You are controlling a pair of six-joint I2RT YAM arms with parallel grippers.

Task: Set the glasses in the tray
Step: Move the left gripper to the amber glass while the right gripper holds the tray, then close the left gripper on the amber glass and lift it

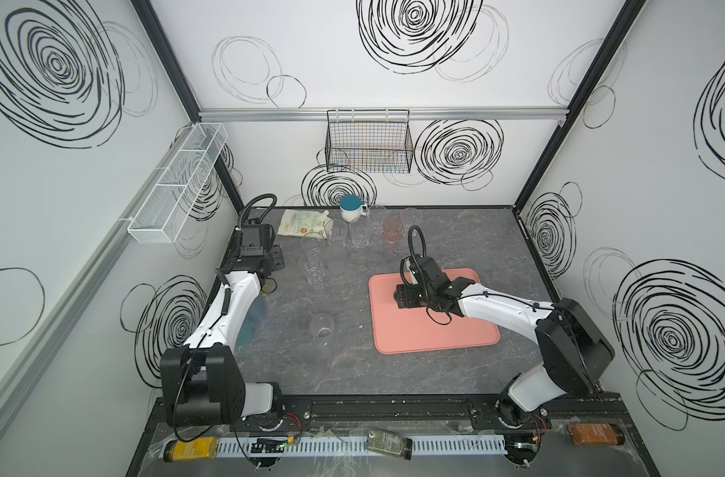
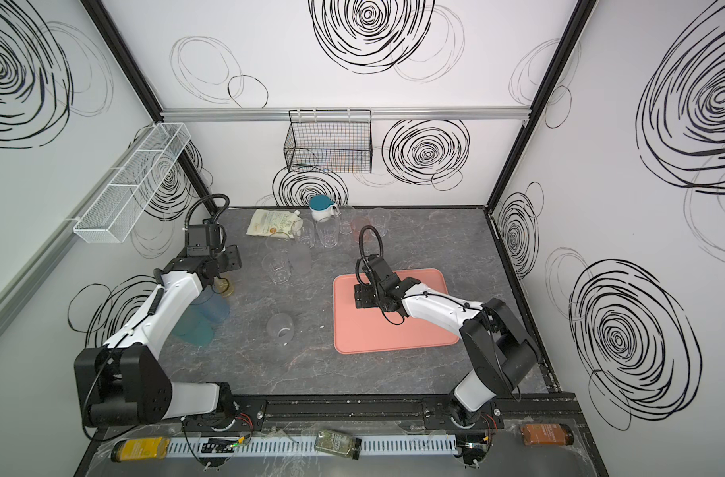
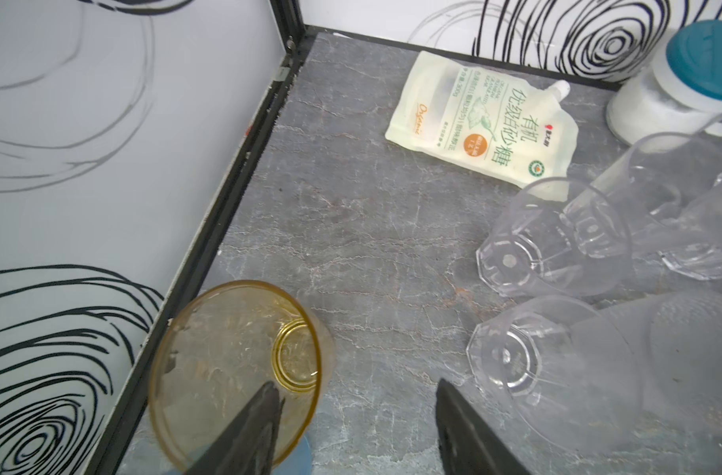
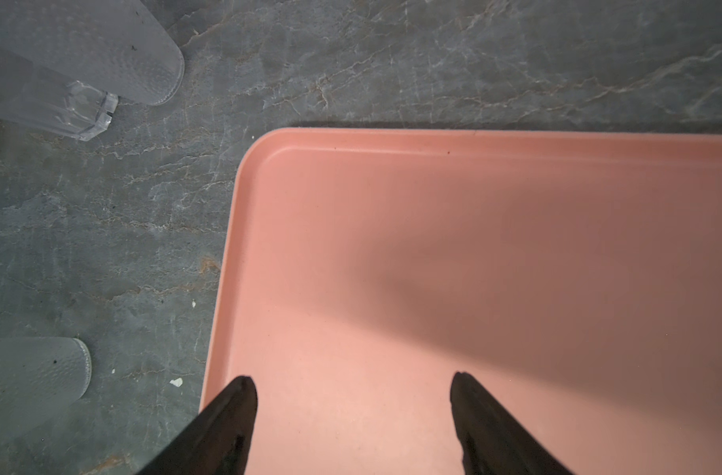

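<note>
Right wrist view shows you the flat salmon-pink plastic tray (image 4: pixel 474 246) bare under the wide, empty right gripper (image 4: pixel 353 382). Nothing is placed yet: all see-through tumblers (image 1: pixel 313 264) stand off the tray, to its left or behind it. The left gripper (image 3: pixel 355 386), half open, straddles the rim of the round amber tumbler (image 3: pixel 227 349).

White-and-black arms (image 1: pixel 237 297), looped black cables (image 1: pixel 263 196)
</note>
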